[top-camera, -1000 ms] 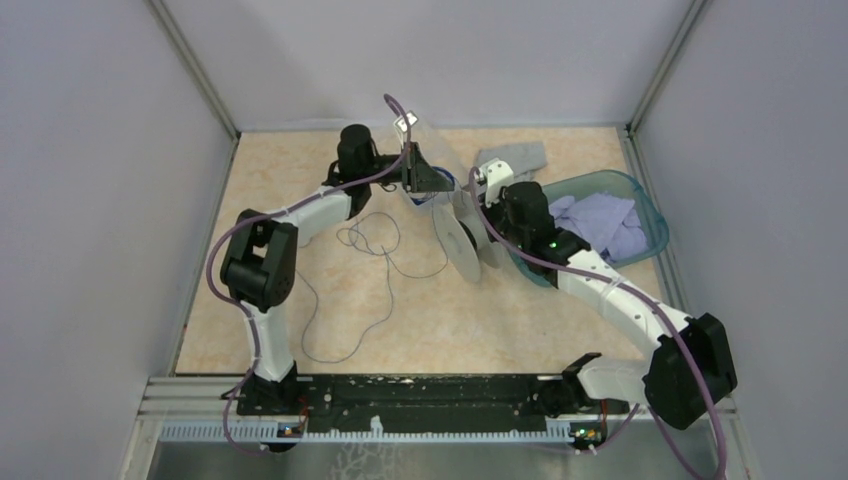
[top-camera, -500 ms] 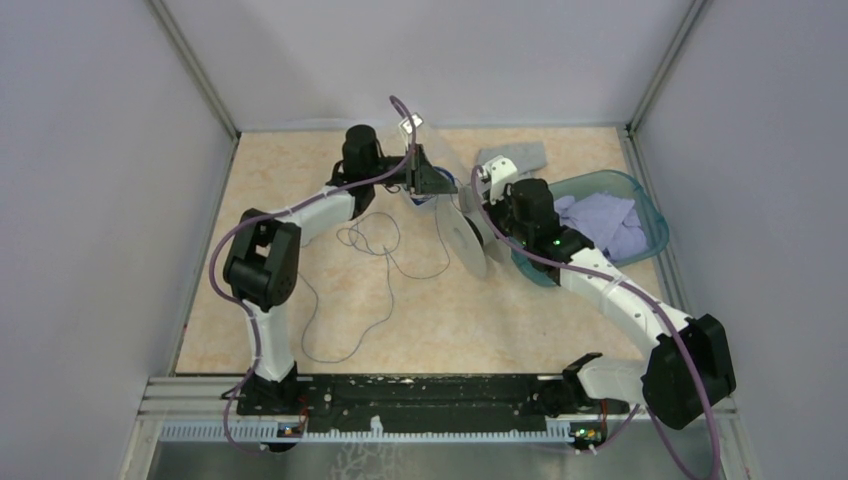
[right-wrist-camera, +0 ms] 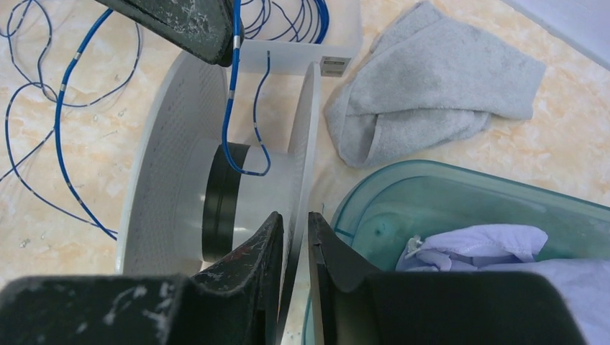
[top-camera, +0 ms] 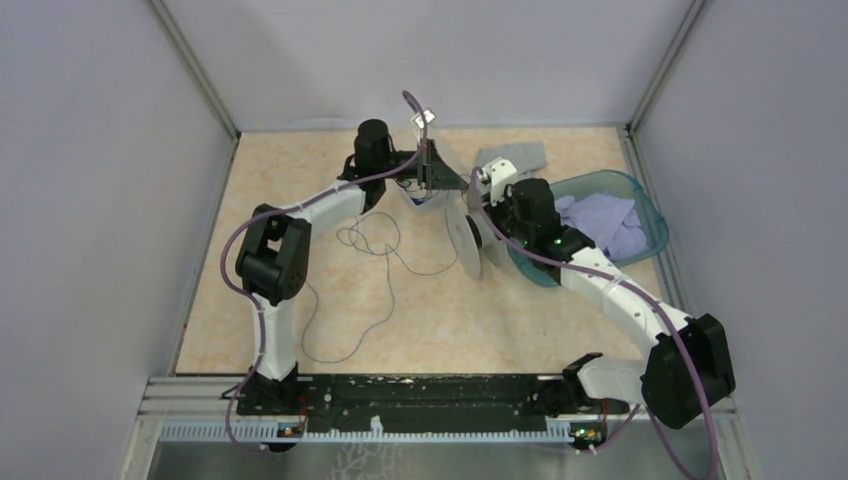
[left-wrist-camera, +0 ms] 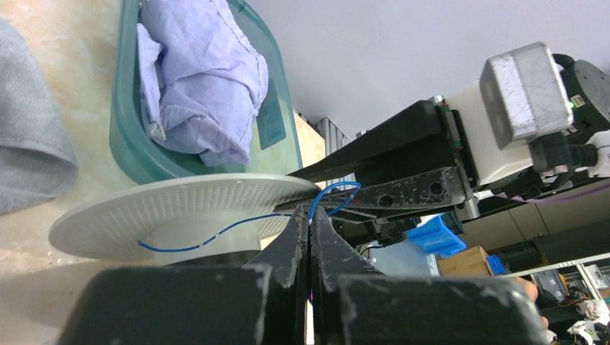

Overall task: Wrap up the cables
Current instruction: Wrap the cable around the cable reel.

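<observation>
The pale grey spool [top-camera: 466, 240] stands on edge mid-table, next to the teal bin. My right gripper [right-wrist-camera: 295, 219] straddles its right flange [right-wrist-camera: 308, 136], jaws slightly apart with thin gaps beside the flange. My left gripper [left-wrist-camera: 310, 215] hovers over the spool's far side, shut on the thin cable [left-wrist-camera: 216, 233], which looks blue up close. From the left fingers [right-wrist-camera: 194, 25] the cable drops to the hub [right-wrist-camera: 248, 194], turns back up and ends loose. The rest lies in loose loops [top-camera: 370, 240] on the table at the left.
A teal bin [top-camera: 640, 215] holding a lilac cloth [top-camera: 600, 220] sits to the right of the spool. A grey towel [top-camera: 512, 157] lies at the back. A small white box [right-wrist-camera: 338, 43] with coiled blue wire sits behind the spool. Grey walls enclose three sides.
My left gripper has swung right, closer over the spool. The spool has turned more edge-on. My right gripper's jaws have eased apart on the flange.
</observation>
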You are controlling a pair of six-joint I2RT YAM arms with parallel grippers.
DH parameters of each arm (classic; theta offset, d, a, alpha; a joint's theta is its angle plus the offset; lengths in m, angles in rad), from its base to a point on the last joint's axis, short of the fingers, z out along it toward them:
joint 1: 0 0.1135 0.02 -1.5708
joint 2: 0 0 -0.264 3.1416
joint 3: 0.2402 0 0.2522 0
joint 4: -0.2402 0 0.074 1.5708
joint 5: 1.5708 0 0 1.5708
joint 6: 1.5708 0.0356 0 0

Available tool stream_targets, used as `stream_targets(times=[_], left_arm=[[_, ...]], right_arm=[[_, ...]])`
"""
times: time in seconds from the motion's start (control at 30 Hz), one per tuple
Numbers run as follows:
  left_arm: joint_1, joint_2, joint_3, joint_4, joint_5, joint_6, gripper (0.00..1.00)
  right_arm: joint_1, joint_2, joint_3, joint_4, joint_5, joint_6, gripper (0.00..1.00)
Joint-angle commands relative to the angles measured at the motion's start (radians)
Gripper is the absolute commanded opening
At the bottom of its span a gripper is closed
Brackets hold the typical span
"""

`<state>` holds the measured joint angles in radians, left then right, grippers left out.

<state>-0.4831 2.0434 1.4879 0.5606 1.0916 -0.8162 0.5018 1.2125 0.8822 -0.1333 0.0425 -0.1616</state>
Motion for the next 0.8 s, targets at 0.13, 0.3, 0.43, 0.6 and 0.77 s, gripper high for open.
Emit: stream_targets(times=[0.13,0.3,0.43,0.6,0.77], left_arm=[[-0.034,0.046,0.070,0.068,0.009,-0.059,0.00],[-0.038,0.047,0.073,0.077,0.008,-0.075,0.00],[-0.040,0.047,0.059,0.105,0.010,-0.101,0.00],[-0.041,0.051,0.044,0.137,0.009,-0.138,0.00],[-0.047,0.047,0.011,0.159,0.002,-0.162,0.00]], right_arm=[[-0.038,-0.014,0.033,0.001,-0.038,0.006,0.24],[-0.039,-0.033,0.024,0.000,-0.072,0.011,0.29],[-0.039,-0.049,-0.001,0.028,-0.107,0.000,0.35],[-0.038,-0.055,-0.038,0.079,-0.120,-0.007,0.37],[-0.039,-0.058,-0.067,0.136,-0.098,-0.002,0.40]])
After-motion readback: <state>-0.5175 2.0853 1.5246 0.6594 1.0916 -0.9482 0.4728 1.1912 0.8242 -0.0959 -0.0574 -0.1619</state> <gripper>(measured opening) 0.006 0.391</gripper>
